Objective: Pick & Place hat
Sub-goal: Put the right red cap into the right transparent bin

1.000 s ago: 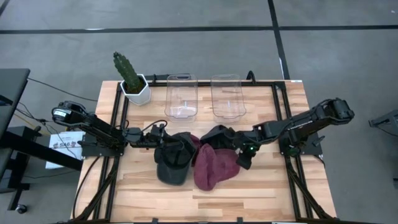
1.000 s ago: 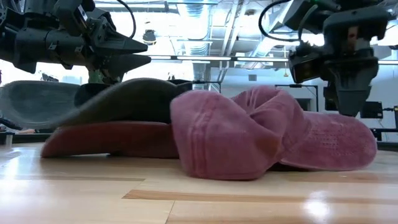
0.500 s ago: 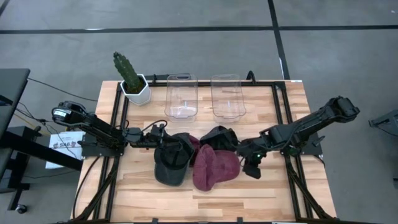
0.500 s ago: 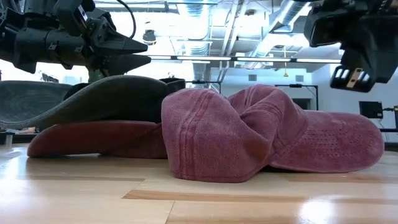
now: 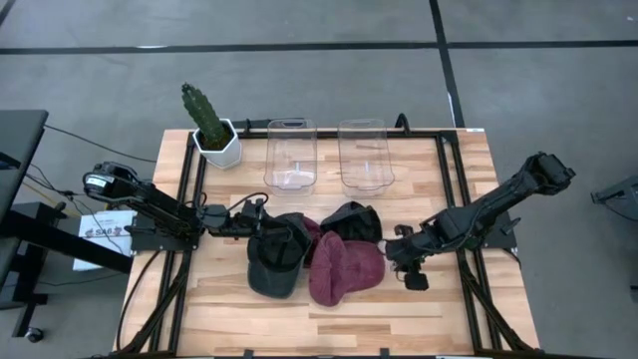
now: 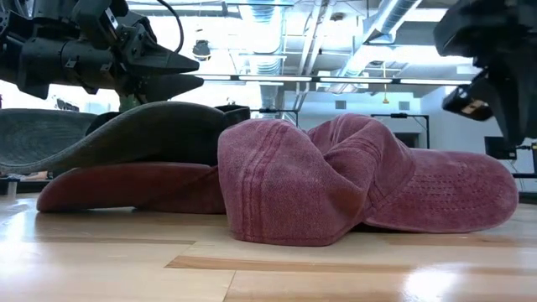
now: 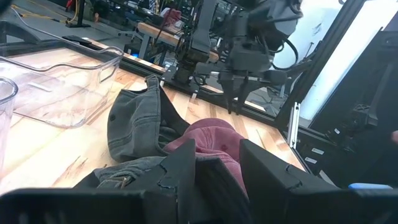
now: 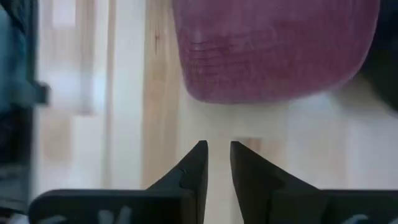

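A maroon cap (image 5: pixel 346 271) lies crown up on the wooden table (image 5: pixel 229 299), its brim (image 8: pixel 273 56) toward the right. Left of it a dark grey cap (image 5: pixel 274 257) rests partly on a maroon brim (image 6: pixel 126 189). A black cap (image 5: pixel 351 219) lies behind them. My right gripper (image 8: pixel 216 146) points steeply down over bare wood just right of the maroon cap, its fingers a narrow gap apart, holding nothing. My left gripper (image 6: pixel 200 72) stays level just above the grey cap's far left edge, open, with nothing between its fingers.
Two clear plastic bins (image 5: pixel 290 155) (image 5: pixel 365 155) stand side by side at the table's far edge. A potted cactus (image 5: pixel 214 135) sits at the far left corner. Black frame rails (image 5: pixel 469 289) run along both sides. Bare wood lies along the near edge.
My right gripper has left the maroon cap's right edge and gone toward the table's right and near edges, rising a little and rolling about its own axis. The maroon cap has slid slightly toward the near edge and now lies still.
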Robot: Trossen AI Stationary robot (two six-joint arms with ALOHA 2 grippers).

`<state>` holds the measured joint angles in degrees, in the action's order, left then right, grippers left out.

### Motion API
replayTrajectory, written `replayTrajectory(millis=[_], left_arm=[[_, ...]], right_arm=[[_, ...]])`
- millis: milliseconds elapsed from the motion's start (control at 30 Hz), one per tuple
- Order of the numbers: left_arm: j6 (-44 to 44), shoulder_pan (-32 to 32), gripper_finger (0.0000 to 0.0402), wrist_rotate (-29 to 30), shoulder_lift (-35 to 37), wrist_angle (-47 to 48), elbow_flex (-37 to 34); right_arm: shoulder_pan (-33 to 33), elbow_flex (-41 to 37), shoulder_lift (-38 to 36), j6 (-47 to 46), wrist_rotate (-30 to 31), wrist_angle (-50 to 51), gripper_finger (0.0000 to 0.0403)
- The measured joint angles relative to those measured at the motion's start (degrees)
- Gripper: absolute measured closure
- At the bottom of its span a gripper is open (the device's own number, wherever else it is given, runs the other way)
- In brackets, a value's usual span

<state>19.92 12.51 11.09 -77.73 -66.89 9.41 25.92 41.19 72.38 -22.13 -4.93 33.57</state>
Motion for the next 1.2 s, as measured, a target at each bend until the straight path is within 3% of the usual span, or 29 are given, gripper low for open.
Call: replayTrajectory(millis=[267, 400, 633, 933, 1200], left_arm=[[-0.1, 0.0, 0.0279, 0.0, 0.0, 0.0, 0.0], [-0.1, 0.0, 0.0279, 0.0, 0.0, 0.0, 0.0], [-0.1, 0.0, 0.0279, 0.0, 0.0, 0.0, 0.0], [-0.1, 0.0, 0.0279, 0.0, 0.0, 0.0, 0.0], [-0.1, 0.0, 0.0279, 0.0, 0.0, 0.0, 0.0]], right_arm=[[5.3, 0.0, 0.0, 12.1, 19.9, 0.1, 0.0347], [6.9, 0.0, 0.0, 17.2, 25.1, 0.2, 0.0347], [7.7, 0.0, 0.0, 27.4, 27.5, 0.4, 0.0346], [6.9, -0.1, 0.0, 28.2, 25.7, 0.3, 0.0340], [6.9, -4.3, 0.1, 35.1, 25.8, -7.9, 0.0253]])
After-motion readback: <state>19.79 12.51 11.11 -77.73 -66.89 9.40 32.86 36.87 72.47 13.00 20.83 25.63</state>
